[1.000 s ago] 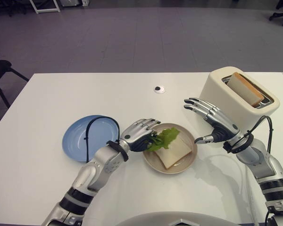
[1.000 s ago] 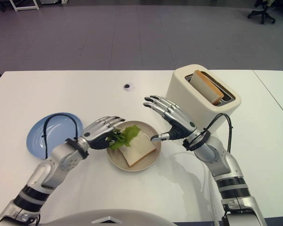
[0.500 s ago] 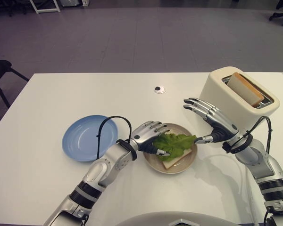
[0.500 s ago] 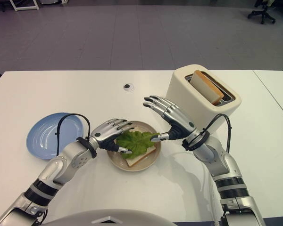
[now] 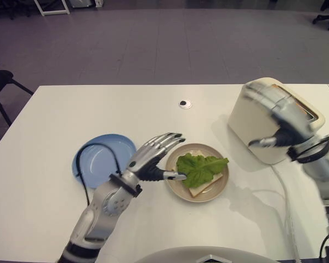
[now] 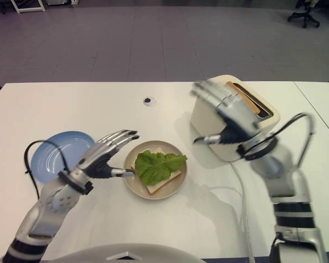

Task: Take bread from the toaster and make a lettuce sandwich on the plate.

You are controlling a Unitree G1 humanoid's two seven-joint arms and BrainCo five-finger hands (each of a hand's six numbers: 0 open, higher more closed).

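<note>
**Q:** What differs from half a second earlier?

**A:** The left hand has released the lettuce and drawn up above the plate's left rim. The right hand has risen from beside the plate to the front of the toaster.

**Q:** And the hands' state?

**A:** Both have fingers spread and hold nothing. The left thumb tip hovers well above the rim. The lettuce rests on the bread slice on the plate, and a second slice stands in the toaster slot.
</note>
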